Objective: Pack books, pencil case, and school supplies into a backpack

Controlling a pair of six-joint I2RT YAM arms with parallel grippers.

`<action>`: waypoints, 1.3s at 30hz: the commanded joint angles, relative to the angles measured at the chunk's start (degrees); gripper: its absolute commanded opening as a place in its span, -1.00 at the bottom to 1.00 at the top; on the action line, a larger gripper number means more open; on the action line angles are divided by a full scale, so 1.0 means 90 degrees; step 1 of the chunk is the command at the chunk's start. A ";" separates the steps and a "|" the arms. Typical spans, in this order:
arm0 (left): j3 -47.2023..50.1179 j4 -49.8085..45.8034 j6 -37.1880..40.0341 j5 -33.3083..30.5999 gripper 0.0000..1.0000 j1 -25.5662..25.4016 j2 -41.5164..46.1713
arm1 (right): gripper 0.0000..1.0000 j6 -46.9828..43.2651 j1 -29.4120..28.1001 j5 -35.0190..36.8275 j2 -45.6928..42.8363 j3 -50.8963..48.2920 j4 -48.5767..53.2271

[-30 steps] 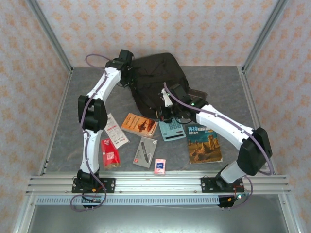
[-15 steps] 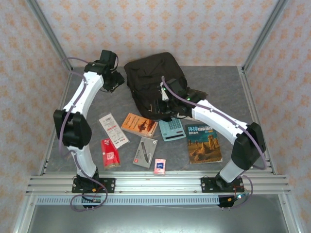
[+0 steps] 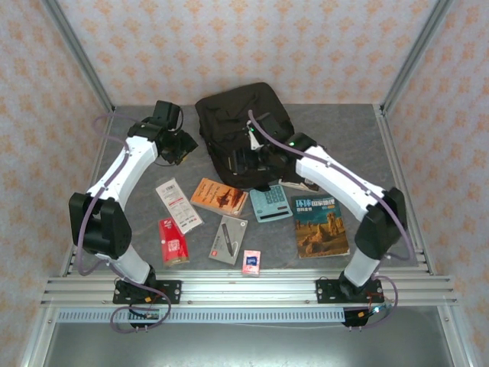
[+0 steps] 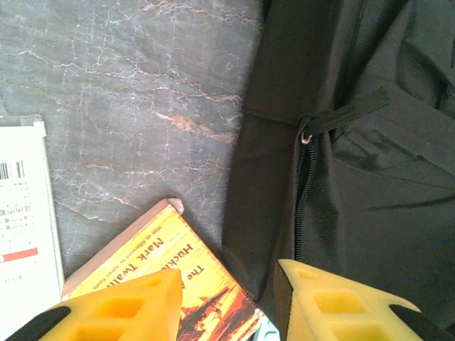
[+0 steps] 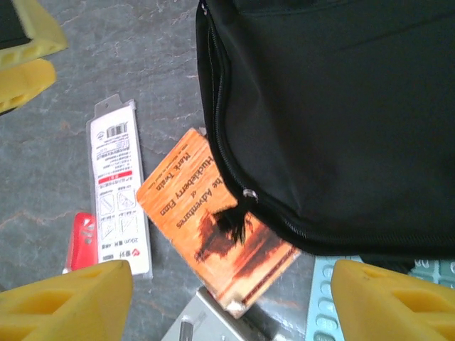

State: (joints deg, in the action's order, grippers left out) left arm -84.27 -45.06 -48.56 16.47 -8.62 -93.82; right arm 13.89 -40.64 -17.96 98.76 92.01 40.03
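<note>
My left gripper (image 4: 227,302) stands partly open and empty beside the backpack (image 3: 244,115). My right gripper (image 5: 231,305) gapes wide, also empty, over the bag's near edge. The backpack lies flat at the far middle. I see no open mouth, so I judge anything I carry over may just slide off. The orange book (image 3: 219,196) sits right beside the bag; lifting it could snag fabric. The table (image 3: 344,130) is grey, marbled and slick-looking, and wallpaper (image 3: 229,46) walls it in.

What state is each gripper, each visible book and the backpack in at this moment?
left gripper: open, empty.
right gripper: open wide, empty.
backpack: lying down, unheld.
orange book: closed, flat, at the backpack's edge.
desert book: closed, flat.
</note>
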 commanded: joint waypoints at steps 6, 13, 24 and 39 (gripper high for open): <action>0.0075 0.0304 -0.0060 0.0132 -0.23 -0.0009 0.0230 | 0.34 -0.0001 -0.0133 0.0226 0.1227 0.1036 0.0713; 0.0103 0.0396 -0.0131 0.0289 -0.25 0.0025 0.0190 | -0.15 0.0058 -0.0162 -0.0094 0.1508 0.1188 0.0622; 0.0192 0.0484 -0.0201 0.0348 -0.26 0.0054 0.0258 | -0.14 -0.0030 -0.0240 0.0398 0.2058 0.1795 0.0878; 0.0232 0.0524 -0.0283 0.0426 -0.28 0.0088 0.0305 | -0.24 -0.0090 -0.0260 0.0883 0.2888 0.2642 0.1571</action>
State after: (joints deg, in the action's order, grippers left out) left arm -83.02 -41.23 -50.13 19.38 -8.47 -93.47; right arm 13.67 -42.72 -12.60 123.20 113.62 50.89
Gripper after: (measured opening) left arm 0.362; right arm 0.381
